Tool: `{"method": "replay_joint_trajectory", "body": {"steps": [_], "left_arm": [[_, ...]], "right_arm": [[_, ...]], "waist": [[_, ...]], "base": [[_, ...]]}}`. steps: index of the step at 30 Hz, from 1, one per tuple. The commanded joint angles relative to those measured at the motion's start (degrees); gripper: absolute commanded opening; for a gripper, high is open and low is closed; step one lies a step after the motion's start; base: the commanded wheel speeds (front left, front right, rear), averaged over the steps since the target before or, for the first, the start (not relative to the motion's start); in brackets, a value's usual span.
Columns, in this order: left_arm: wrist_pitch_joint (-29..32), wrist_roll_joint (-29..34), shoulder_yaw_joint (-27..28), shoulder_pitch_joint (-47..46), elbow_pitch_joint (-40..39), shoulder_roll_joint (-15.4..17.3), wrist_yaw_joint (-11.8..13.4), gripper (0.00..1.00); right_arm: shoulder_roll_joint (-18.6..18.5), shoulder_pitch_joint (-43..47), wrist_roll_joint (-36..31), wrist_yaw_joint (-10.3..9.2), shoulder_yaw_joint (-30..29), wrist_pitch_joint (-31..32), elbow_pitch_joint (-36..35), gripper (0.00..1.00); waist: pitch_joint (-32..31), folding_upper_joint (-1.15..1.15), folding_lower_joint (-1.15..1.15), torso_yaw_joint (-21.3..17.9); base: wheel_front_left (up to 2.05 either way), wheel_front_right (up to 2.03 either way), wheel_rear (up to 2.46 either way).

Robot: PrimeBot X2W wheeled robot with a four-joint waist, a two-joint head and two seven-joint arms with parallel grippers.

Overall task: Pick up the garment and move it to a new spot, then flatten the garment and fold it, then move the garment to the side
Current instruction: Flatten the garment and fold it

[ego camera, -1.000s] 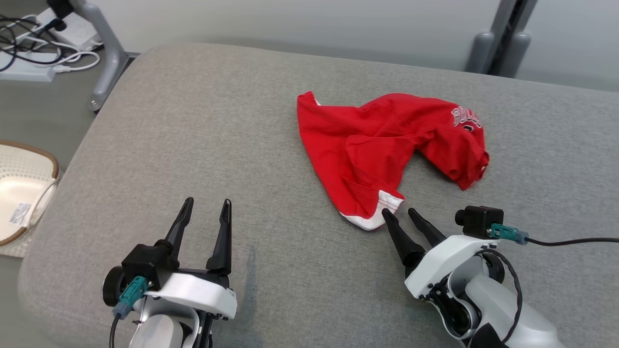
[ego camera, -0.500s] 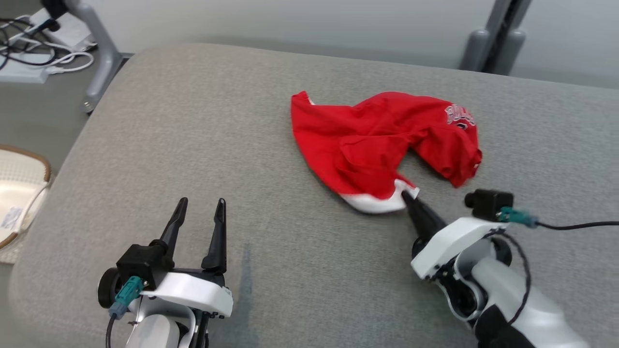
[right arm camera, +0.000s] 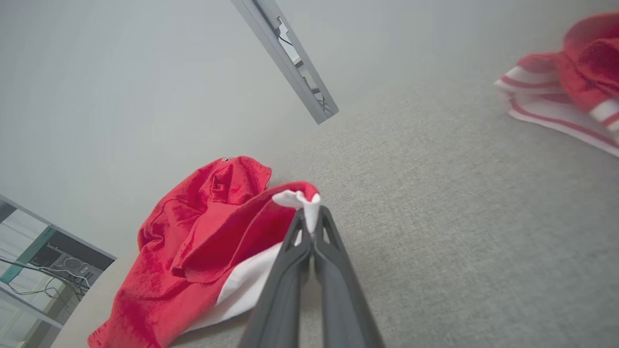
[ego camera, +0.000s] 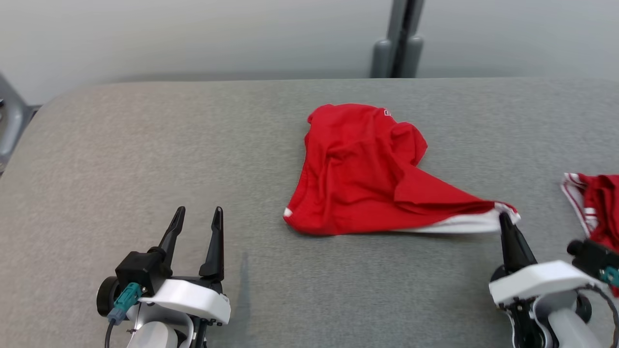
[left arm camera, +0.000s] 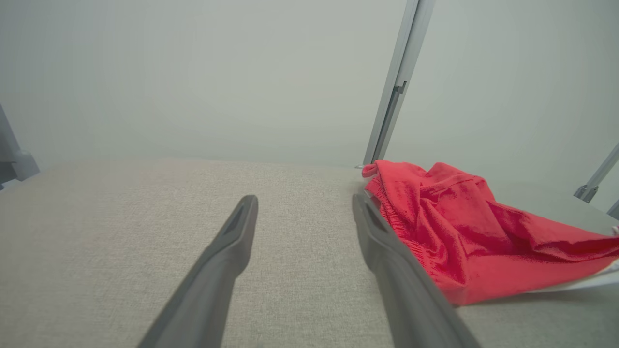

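Here, the red garment (ego camera: 358,179) lay crumpled on the grey surface (ego camera: 145,159), at the middle of the head view's frame. Most of it sat bunched in folds, while one corner, edged in white, was drawn out toward the lower right into a long point. A thin shadow ran under that white edge.

The right pincer (ego camera: 505,220) stood at the lower right of the frame, its fingers pressed together and clamped on the white corner. In the right wrist view a small tuft of white cloth stuck out just above the fingertips.

The left pincer (ego camera: 196,215) sat at the lower left with its fingers apart and nothing between them, pointing up the frame. It was well apart from the garment. In the left wrist view the red cloth lay to the right of the fingers, partly behind one of them.

A second garment (ego camera: 595,203), red with white stripes, lay at the right edge of the frame, apart from the first. A grey post (ego camera: 399,43) rose behind the surface's far edge, at top centre.
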Motion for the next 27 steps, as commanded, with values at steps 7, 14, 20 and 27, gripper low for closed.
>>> {"method": "replay_joint_trajectory", "body": {"steps": [7, 14, 20, 27], "left_arm": [[-0.23, -0.46, -1.07, -0.88, 0.63, 0.3, -0.13, 1.0], [-0.23, -0.72, -1.86, -0.02, 1.06, 0.26, 0.08, 1.0], [-0.23, -1.02, -1.93, 0.17, 0.51, 0.26, 0.39, 1.0], [-0.23, -1.34, -2.58, 0.4, -0.03, 0.26, 0.49, 1.0]], "right_arm": [[1.77, 2.36, -3.2, 0.0, -4.62, -0.27, 6.77, 1.0], [1.84, 0.55, -7.72, 0.0, -5.01, -0.27, 3.39, 1.0], [0.61, 1.68, -13.3, 0.0, -1.39, -0.27, -8.2, 1.0], [-0.11, 4.18, -17.02, 0.0, 1.99, -0.28, -13.09, 1.0]], "waist": [[-0.99, 0.0, 0.0, -3.8], [-2.1, 0.0, 0.0, -3.63], [-2.7, 0.0, 0.0, -2.68], [-2.6, 0.0, 0.0, -1.8]], "base": [[0.0, 0.0, 0.0], [0.0, 0.0, 0.0], [0.0, 0.0, 0.0], [0.0, 0.0, 0.0]]}}
